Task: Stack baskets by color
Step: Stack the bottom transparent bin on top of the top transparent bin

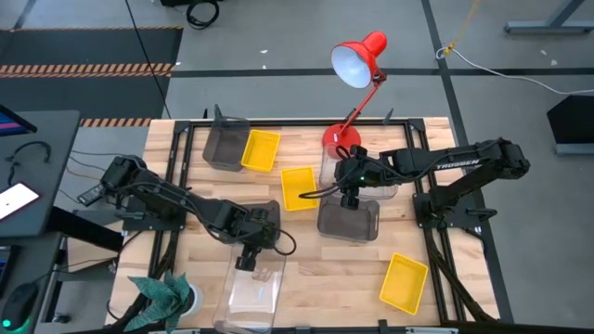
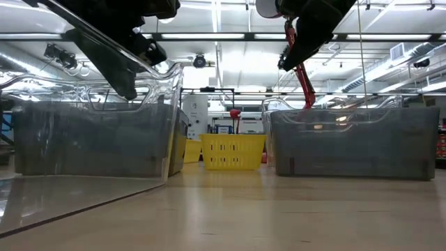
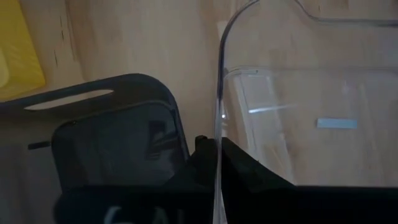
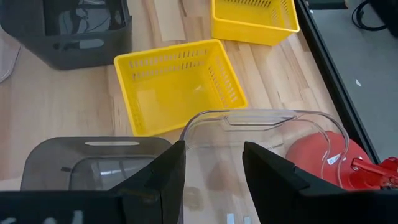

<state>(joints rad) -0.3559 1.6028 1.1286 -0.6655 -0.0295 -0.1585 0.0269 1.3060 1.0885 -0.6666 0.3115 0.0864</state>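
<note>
Clear basket rim — left pincer clamped

"TROSSEN" is printed in white along the right arm, legible in the high view only. Pale lettering is seen on the left gripper body in the left wrist view, cut off and unreadable. Similar marks are seen at the edge of the right wrist view, also unreadable. No other text, labels or numbers can be made out.
</note>
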